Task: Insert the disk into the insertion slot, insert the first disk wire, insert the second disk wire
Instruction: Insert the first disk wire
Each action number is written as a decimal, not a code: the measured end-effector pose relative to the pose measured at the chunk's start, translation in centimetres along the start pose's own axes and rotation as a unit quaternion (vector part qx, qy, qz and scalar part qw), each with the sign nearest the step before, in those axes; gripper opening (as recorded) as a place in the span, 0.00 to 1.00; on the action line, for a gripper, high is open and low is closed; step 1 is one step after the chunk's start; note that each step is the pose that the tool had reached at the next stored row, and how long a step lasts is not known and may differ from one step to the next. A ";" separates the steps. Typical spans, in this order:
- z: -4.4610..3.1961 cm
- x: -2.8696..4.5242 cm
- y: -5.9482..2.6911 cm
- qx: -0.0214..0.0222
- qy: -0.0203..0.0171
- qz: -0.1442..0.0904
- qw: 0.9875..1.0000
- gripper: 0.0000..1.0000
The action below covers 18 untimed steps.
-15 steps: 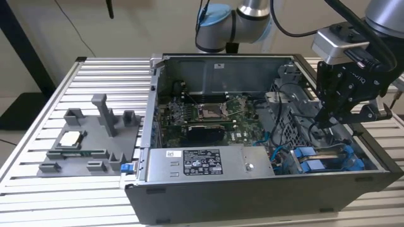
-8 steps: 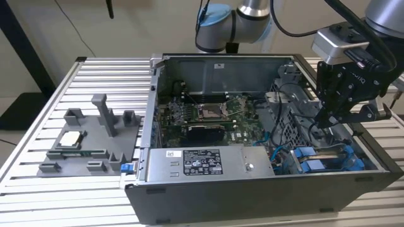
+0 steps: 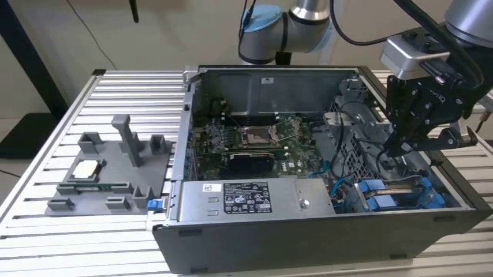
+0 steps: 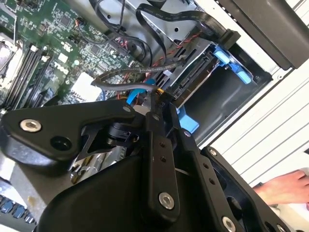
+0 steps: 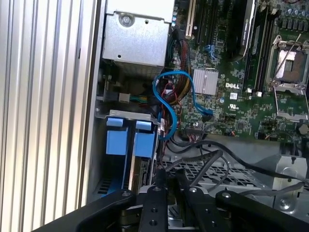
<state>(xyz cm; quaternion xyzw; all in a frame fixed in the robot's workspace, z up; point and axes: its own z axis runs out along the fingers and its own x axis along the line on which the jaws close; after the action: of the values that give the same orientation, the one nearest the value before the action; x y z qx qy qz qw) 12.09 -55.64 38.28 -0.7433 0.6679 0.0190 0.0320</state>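
The disk (image 3: 385, 196), in its blue carrier, sits inside the insertion slot (image 3: 451, 199) at the front corner of the open case on the exterior view's right. The blue carrier tabs (image 5: 128, 142) show in the first wrist view, and the drive's end (image 4: 193, 77) in the second wrist view. My gripper (image 3: 393, 149) reaches down into the case just above that bay. Its fingers (image 4: 153, 126) stand close together, shut on the end of a dark disk wire (image 5: 193, 166) right beside the drive's connector edge. A grey wire (image 4: 116, 79) loops off from the fingertips.
A grey labelled power-supply box (image 3: 246, 199) lies along the case front. The motherboard (image 3: 254, 144) fills the middle, with a blue cable (image 5: 193, 92) and other cables near the bay. A grey parts fixture (image 3: 108, 173) stands on the slatted table. A person's hand (image 4: 285, 188) rests outside the case.
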 end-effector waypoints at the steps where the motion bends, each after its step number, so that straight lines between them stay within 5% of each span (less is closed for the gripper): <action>1: 0.04 0.02 -0.03 0.000 0.001 0.000 1.000 0.19; 11: 0.41 0.51 -1.09 -0.006 0.017 0.000 1.000 0.19; 18: 1.14 1.21 -1.15 -0.006 0.018 0.001 1.000 0.19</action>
<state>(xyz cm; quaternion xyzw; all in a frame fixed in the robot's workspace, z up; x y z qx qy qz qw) 13.38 -56.63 37.08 -0.7432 0.6688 0.0096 0.0157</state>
